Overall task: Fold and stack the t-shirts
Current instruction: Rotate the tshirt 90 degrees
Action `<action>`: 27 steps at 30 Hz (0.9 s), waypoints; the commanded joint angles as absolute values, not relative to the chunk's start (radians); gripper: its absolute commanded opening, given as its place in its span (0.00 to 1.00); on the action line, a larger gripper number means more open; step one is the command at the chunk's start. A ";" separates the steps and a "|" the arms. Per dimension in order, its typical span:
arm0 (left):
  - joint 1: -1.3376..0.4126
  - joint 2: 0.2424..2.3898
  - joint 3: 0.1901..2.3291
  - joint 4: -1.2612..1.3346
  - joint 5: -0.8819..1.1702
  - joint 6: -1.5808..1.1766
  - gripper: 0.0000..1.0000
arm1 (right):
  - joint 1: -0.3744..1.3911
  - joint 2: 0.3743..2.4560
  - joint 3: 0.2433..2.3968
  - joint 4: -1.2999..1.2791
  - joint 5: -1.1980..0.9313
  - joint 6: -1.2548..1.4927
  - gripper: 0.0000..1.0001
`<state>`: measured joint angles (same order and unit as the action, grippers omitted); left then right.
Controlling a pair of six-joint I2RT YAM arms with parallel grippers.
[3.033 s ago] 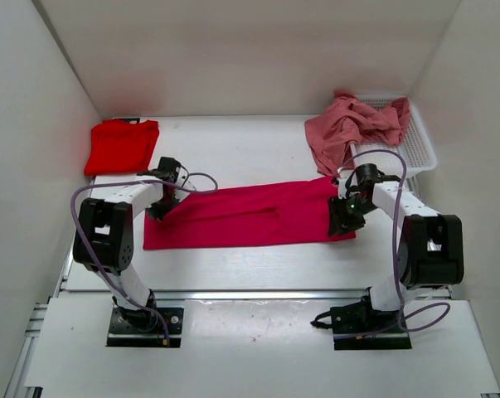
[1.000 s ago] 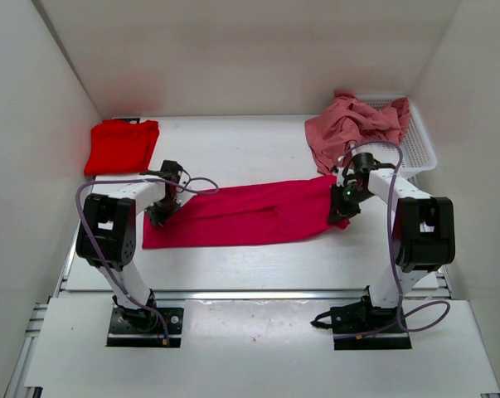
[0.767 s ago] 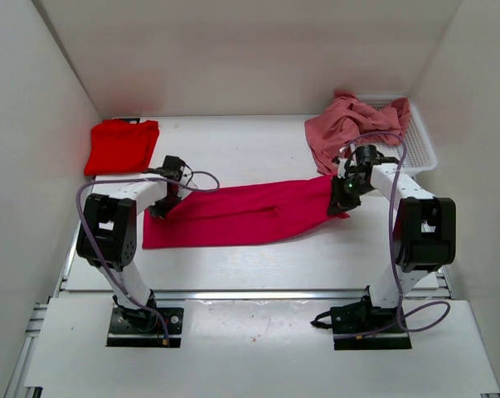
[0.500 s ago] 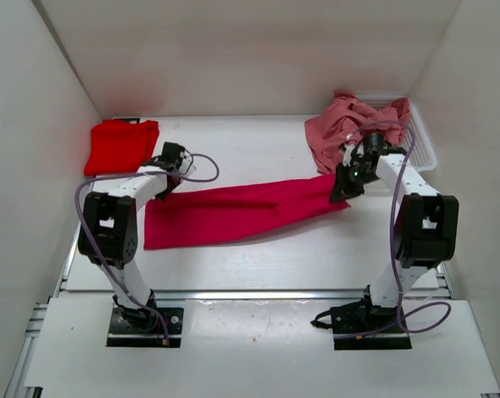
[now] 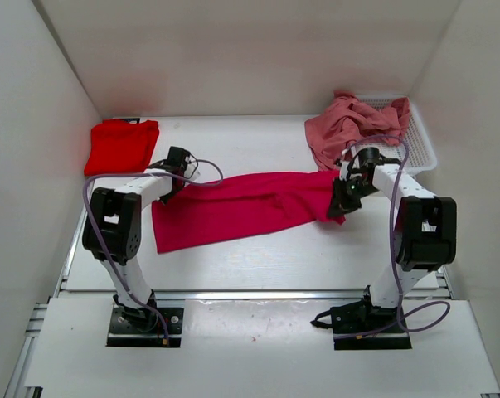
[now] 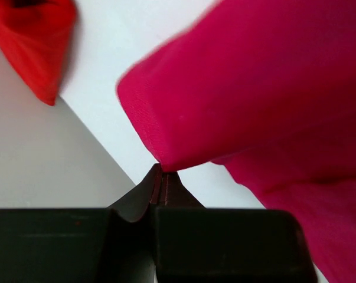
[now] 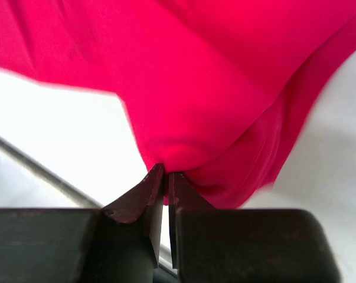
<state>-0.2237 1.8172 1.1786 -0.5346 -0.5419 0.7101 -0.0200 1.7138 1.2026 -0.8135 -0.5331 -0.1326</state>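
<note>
The white table (image 5: 258,265) is lying bare at its near side. The crimson-magenta cotton t-shirt (image 5: 250,207), folded into a long narrow band, is now being lifted by the arms. Its right end is coming off the surface and its near left corner is trailing on the table, so the band is slanting instead of lying square.

The left gripper (image 6: 164,177) is pinching the left end, its dark fingers pressed together on a soft rolled hem. The right gripper (image 7: 166,174) is clamped the same way on a bunched fold at the right end. The cloth is sagging between them in loose, matte folds, limp and thin.

This looks like the start of the next fold or a repositioning. Which one cannot be told yet.

At the far left, the bright red t-shirt (image 5: 121,145) is lying as a flat folded rectangle, apparently finished. At the far right, the dusty salmon pink t-shirt (image 5: 353,124) is sitting crumpled, spilling over the rim of the white plastic mesh basket (image 5: 419,145), and is not yet folded.
</note>
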 commanded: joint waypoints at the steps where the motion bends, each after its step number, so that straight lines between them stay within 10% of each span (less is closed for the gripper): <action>1: -0.216 1.741 1.138 -0.529 -0.525 0.696 0.00 | -0.014 1.626 1.140 -0.834 -0.548 -0.158 0.00; 5: -0.199 1.755 1.141 -0.517 -0.543 0.681 0.00 | -0.028 1.612 1.082 -0.821 -0.482 -0.155 0.00; 8: -0.196 1.763 1.161 -0.548 -0.532 0.675 0.10 | -0.028 1.617 1.088 -0.821 -0.419 -0.150 0.36; 10: -0.206 1.747 1.157 -0.577 -0.515 0.658 0.37 | -0.038 1.603 1.104 -0.818 -0.378 -0.155 0.54; 14: -0.184 1.657 1.099 -0.623 -0.502 0.620 0.60 | -0.113 1.575 1.117 -0.801 -0.281 -0.129 0.52; 19: -0.202 1.430 1.011 -0.728 -0.373 0.646 0.62 | -0.130 1.581 1.111 -0.773 -0.183 -0.123 0.36; 27: -0.224 1.440 0.819 -0.724 -0.352 0.606 0.61 | -0.107 1.670 1.100 -0.738 -0.284 -0.084 0.46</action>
